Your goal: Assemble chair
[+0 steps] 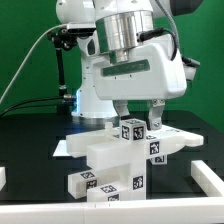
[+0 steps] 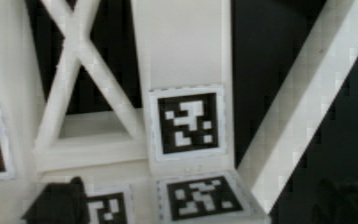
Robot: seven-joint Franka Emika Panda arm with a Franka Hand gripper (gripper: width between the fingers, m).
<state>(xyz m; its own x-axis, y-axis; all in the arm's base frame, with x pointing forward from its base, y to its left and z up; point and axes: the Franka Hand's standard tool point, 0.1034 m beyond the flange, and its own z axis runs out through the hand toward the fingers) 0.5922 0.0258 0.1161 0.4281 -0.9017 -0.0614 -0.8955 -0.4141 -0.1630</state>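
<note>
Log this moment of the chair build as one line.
stage: chair assembly | gripper: lowered over the chair parts, fingers either side of a tagged block | grip: cannot tell

Black table (image 1: 25, 140), white chair parts (image 1: 105, 185) resting on it — tagged blocks, slab

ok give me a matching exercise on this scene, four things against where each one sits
Things:
1. glossy white arm's two-finger gripper
2. low matte white tagged chair block
3. flat green backdrop
4. black tabletop

Places:
A. behind the arm
B. under the white parts
C. right above the stacked chair parts
D. nearest the front edge

Pairs: 1-C, 2-D, 3-A, 4-B
</note>
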